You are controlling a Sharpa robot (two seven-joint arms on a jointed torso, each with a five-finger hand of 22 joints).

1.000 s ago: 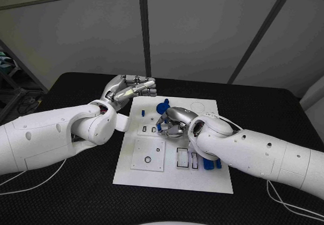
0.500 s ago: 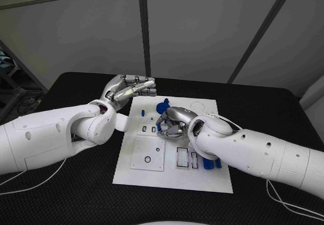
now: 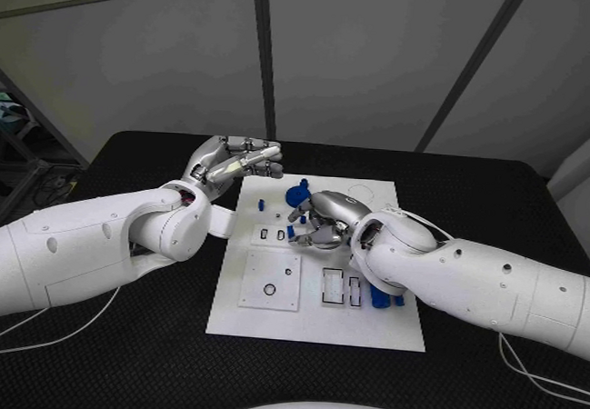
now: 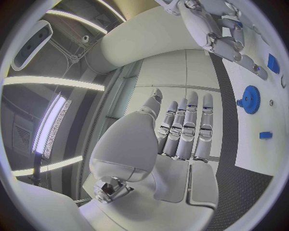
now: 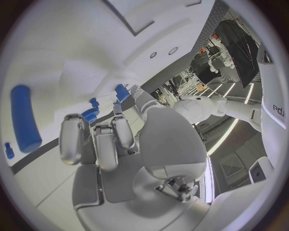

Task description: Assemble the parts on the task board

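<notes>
Your left hand (image 3: 235, 163) hung just off the far left corner of the white board (image 3: 313, 328), its fingers straight and laid side by side, holding nothing. On the board, a blue gear (image 3: 297, 195) sat near the far edge, and a small blue piece (image 3: 261, 204) lay just left of it; neither looked seated in a slot, as far as you could judge. Your right hand (image 3: 323, 221) rested low over the board's middle, just nearer than the gear, fingers curled down toward the small slots; whether it pinched a part you could not tell. Right of the near slots, a short blue bar (image 3: 375, 297) lay loose, with another blue piece (image 3: 397, 298) beside it. Several slots in the board showed open, so most of the assembly seemed left to do.
</notes>
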